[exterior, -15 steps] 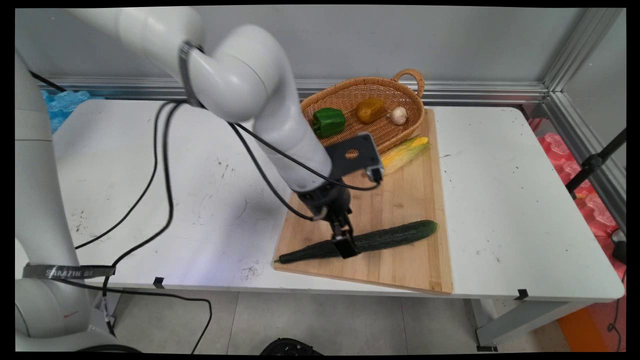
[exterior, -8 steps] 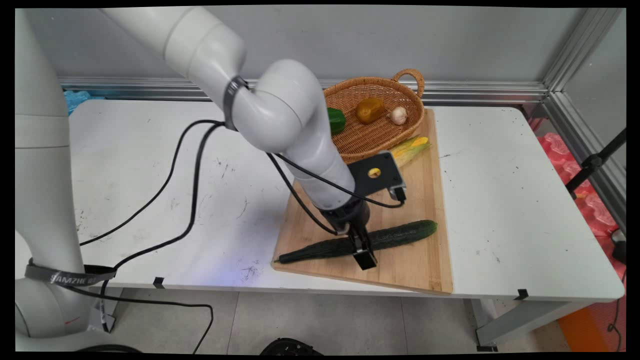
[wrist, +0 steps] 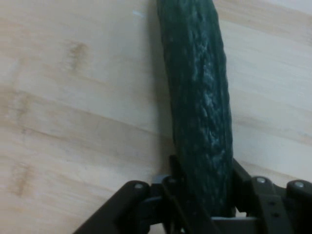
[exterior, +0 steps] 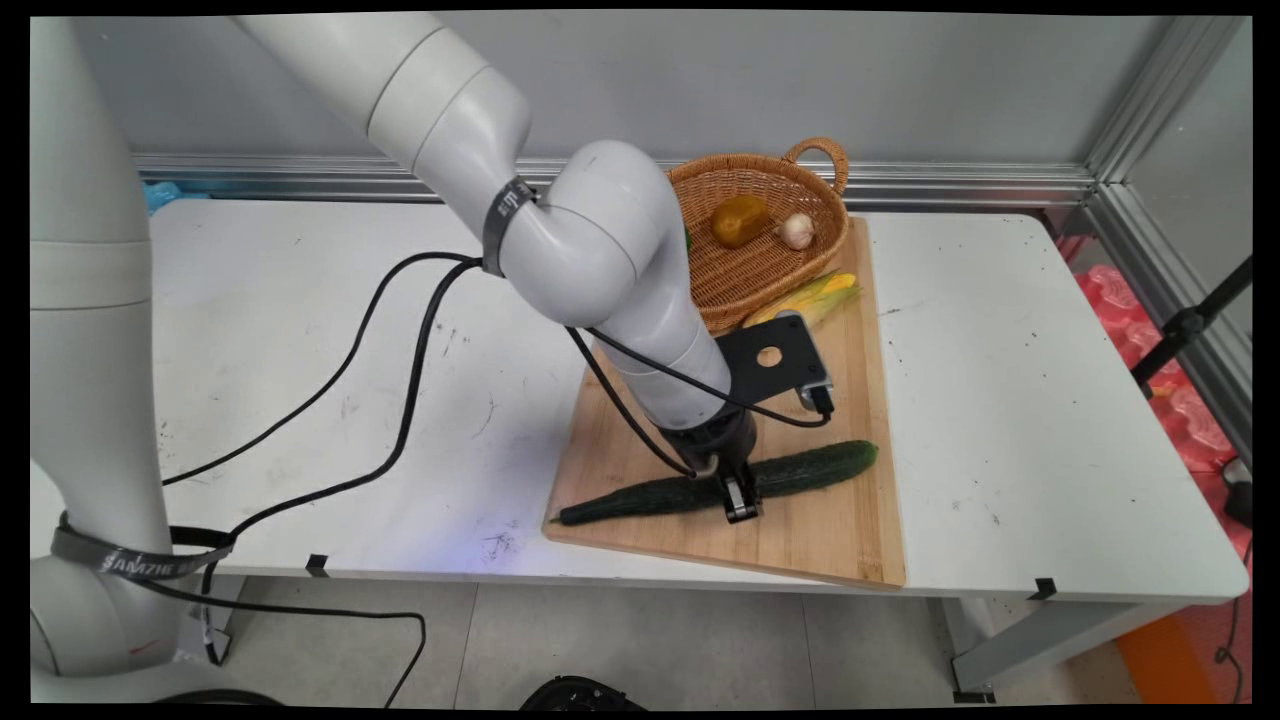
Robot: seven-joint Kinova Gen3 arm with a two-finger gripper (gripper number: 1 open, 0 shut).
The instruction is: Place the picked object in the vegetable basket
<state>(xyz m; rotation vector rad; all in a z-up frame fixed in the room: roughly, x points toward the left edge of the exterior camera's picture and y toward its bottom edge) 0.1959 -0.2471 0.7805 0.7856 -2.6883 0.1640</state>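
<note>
A long dark green cucumber [exterior: 812, 467] lies across the near part of a wooden cutting board [exterior: 800, 545]. My gripper [exterior: 740, 497] points down at the cucumber's middle, with its fingers closed against both sides of it. In the hand view the cucumber [wrist: 200, 97] runs up from between the fingers of the gripper [wrist: 204, 173], resting on the board [wrist: 73, 97]. The arm's wrist hides part of the cucumber in the main view.
A wicker basket [exterior: 822, 152] at the board's far end holds an orange-yellow vegetable [exterior: 740, 220] and a garlic bulb [exterior: 797, 231]. An ear of corn [exterior: 815, 295] lies beside it. The white table [exterior: 1000, 400] extends on both sides; black cables [exterior: 400, 400] hang left.
The arm has swung right and the gripper has come down along the cucumber. Its fingers, spread wider half a second ago, have closed in on the cucumber.
</note>
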